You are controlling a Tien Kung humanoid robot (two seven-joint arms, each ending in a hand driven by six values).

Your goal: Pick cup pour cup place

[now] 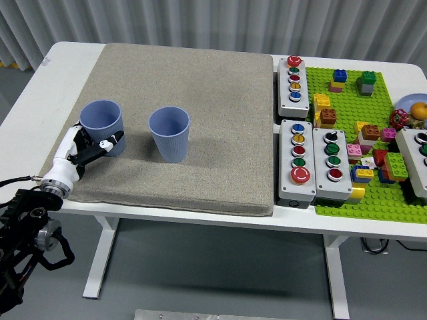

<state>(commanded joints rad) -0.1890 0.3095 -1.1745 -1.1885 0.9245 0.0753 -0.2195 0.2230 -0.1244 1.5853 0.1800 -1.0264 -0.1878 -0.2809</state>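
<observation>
Your left hand sits at the near-left side of the left blue cup, thumb tip touching or just short of the cup wall, the other fingers partly curled against its near-left side. The grip does not look closed; I judge the hand has hold of nothing yet. The cup stands upright on the grey mat, directly beyond your fingertips.

Progress: the task is at its first step. No cup is lifted, nothing is poured, nothing is placed. Pick, pour and set-down all remain. Whether the cup holds anything cannot be told.

The second blue cup stands upright on the mat to the right of your fingers, apart from the first, and is the likely receiver.

Surroundings: button boxes and a green brick baseplate with loose bricks lie well apart to the far right, beyond the mat. Nothing stands between the two cups. Your right hand is not in view.
</observation>
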